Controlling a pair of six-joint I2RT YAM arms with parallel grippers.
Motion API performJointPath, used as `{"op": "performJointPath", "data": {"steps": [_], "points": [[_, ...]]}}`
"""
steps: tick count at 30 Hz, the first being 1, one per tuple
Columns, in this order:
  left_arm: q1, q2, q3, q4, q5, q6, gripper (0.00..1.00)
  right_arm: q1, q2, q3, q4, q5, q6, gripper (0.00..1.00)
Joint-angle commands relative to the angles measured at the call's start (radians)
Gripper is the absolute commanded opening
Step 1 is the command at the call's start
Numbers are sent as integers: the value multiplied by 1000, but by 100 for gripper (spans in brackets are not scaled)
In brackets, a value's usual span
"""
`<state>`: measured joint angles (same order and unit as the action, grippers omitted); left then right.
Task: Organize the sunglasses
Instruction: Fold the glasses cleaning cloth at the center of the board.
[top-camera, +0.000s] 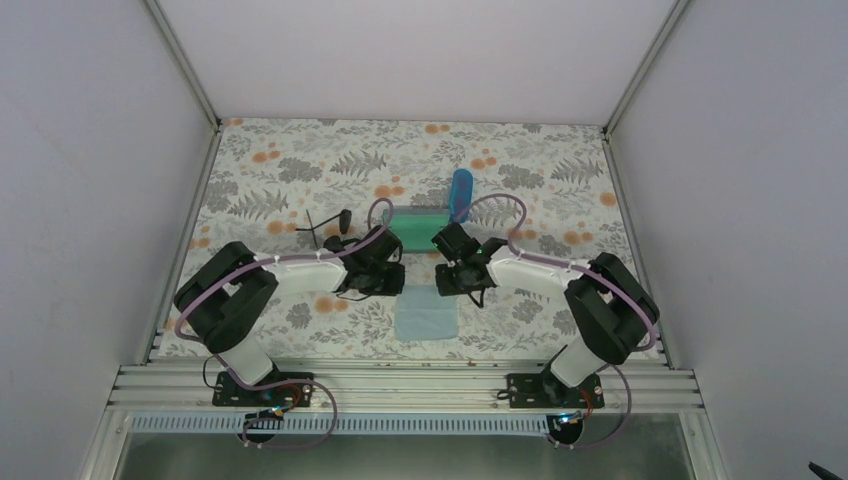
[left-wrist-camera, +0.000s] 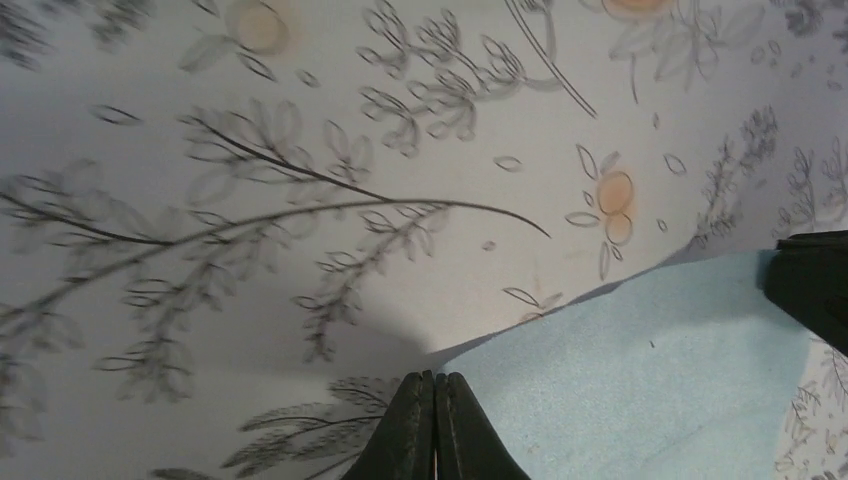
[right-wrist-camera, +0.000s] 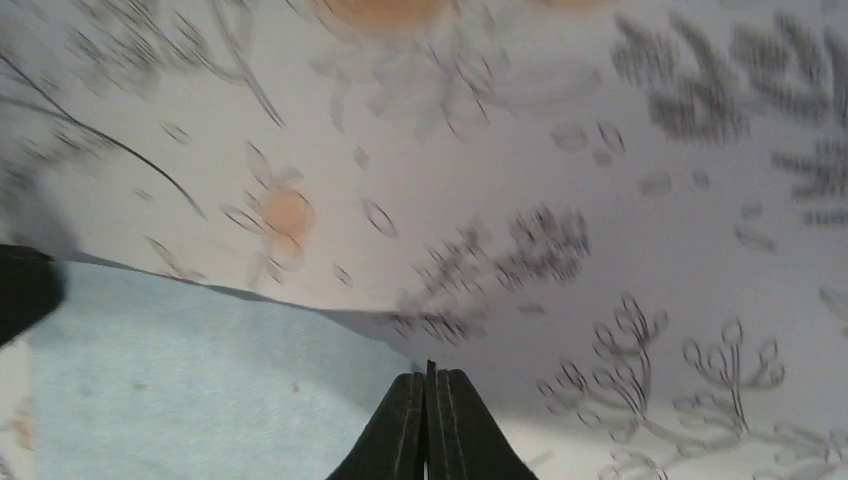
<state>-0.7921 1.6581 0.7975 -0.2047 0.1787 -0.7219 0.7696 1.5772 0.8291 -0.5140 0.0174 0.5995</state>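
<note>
We see the left gripper (left-wrist-camera: 435, 378) and right gripper (right-wrist-camera: 428, 373) with jaws clenched at the far corners of the light blue cloth (left-wrist-camera: 640, 380); can't tell if it's pinched. The black sunglasses (top-camera: 328, 222) lie on the counter (top-camera: 300, 160), far-left, just beyond the left arm.

plain white walls (top-camera: 80, 150), aluminium corner posts (top-camera: 185, 60), floral tablecloth (top-camera: 300, 165), even light.

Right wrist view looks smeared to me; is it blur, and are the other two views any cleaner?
Right wrist: the tablecloth print is streaked by motion blur, worst at the top, while the shut right gripper is crisp. Left wrist: print only slightly soft, with a dark shadow along the cloth edge. Top external: sharp, evenly lit, no glare.
</note>
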Motion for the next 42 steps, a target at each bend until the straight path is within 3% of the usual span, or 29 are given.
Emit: {"op": "performJointPath", "data": {"steps": [1, 11, 31, 42], "points": [[37, -53, 14, -37, -68, 6, 2, -16, 37, 103, 41, 44, -42, 4], [113, -103, 5, -40, -58, 56, 2, -29, 136, 180, 121, 72, -126, 4], [94, -208, -142, 32, 128, 55, 2, -29, 10, 42, 98, -13, -121, 4], [67, -229, -167, 28, 129, 30, 2, -29, -35, -5, 85, -70, -117, 4]]}}
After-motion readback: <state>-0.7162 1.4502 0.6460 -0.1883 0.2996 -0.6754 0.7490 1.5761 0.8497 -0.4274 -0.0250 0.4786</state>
